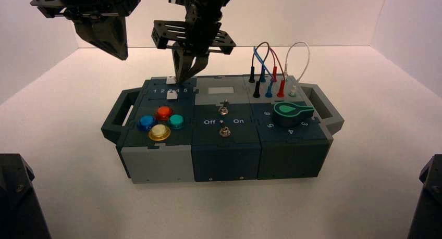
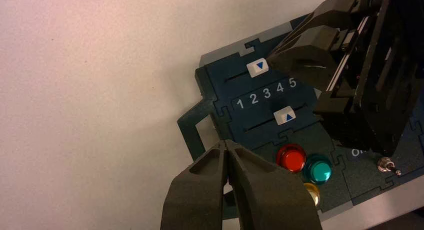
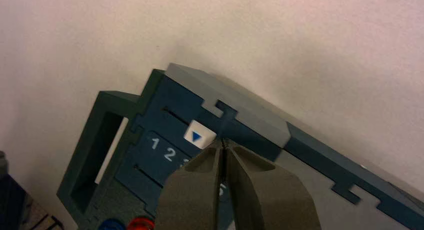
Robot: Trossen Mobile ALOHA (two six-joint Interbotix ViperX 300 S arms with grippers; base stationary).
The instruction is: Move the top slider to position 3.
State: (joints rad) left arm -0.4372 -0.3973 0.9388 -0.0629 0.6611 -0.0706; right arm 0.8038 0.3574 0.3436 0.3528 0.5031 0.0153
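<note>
The top slider [image 2: 258, 66], a tiny white knob with a blue triangle, sits in the far slot of the dark panel, about level with the printed 3 [image 2: 267, 93] of the 1 2 3 4 5 row. It also shows in the right wrist view [image 3: 200, 137] and the high view [image 1: 171, 79]. My right gripper [image 3: 222, 142] is shut and empty. Its tips rest against the side of the knob that faces the 5. In the high view the right gripper [image 1: 186, 76] points down at the top slider. My left gripper [image 2: 226, 145] is shut and empty, raised above the box's left end [image 1: 112, 41].
The twin white slider [image 2: 285, 116] sits in the near slot. Red [image 1: 164, 113], teal [image 1: 176, 121], blue [image 1: 145, 123] and yellow [image 1: 159, 132] buttons lie in front of it. Two toggle switches [image 1: 223, 110] are mid-box. A green knob [image 1: 292, 113] and looped wires [image 1: 271, 67] are on the right.
</note>
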